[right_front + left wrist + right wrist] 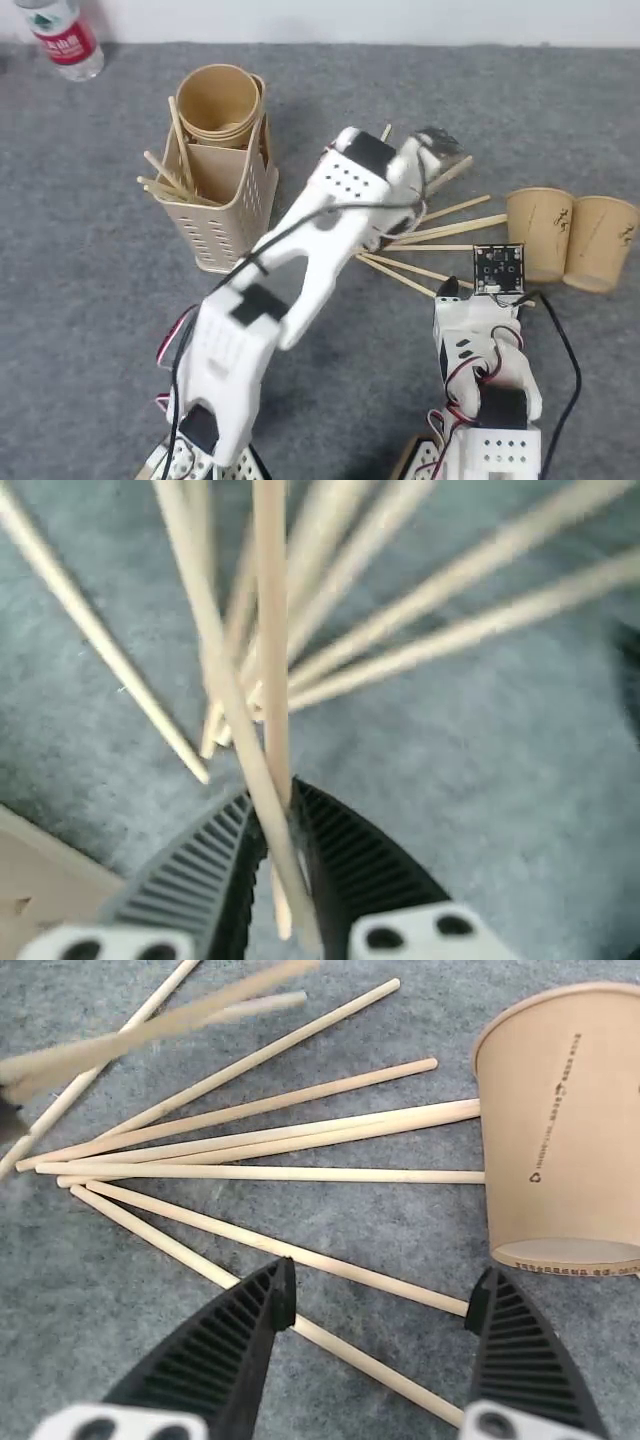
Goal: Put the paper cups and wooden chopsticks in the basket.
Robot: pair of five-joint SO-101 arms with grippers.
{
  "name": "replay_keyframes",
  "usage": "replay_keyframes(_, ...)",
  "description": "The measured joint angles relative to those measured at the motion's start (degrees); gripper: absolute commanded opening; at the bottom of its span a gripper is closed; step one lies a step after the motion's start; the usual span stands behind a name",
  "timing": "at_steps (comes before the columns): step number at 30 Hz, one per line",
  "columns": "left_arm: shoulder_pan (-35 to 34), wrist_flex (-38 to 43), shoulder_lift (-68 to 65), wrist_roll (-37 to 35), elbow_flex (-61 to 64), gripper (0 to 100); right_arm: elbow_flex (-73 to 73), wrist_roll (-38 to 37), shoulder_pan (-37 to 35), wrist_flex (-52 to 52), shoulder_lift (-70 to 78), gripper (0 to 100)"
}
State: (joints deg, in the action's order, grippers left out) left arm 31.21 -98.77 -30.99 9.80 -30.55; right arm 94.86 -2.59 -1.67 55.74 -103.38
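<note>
My left gripper (276, 805) is shut on two wooden chopsticks (262, 670), held above the loose chopsticks (440, 630) that fan out on the grey mat. In the high view the left gripper (432, 155) hangs over the inner end of that fan (440, 240). My right gripper (383, 1295) stands open just above several chopsticks (260, 1172), with a paper cup (560, 1120) lying on its side beside it. Two paper cups (540, 232) (600, 242) lie at the right. The beige basket (225, 215) holds nested paper cups (220, 100) and several chopsticks (170, 180).
A plastic bottle (62, 35) lies at the back left corner. The right arm (485, 345) sits at the front right, close to the near cup. Bare grey mat (90, 300) lies left of and in front of the basket.
</note>
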Motion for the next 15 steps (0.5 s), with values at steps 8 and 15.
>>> replay_keyframes(8,0.09,-0.18,17.58,3.08,6.95,1,0.0,0.0,0.0,0.0,0.0,28.4)
replay_keyframes(15,-3.25,-0.44,22.95,3.52,7.65,1,0.0,0.0,0.0,0.0,0.0,28.4)
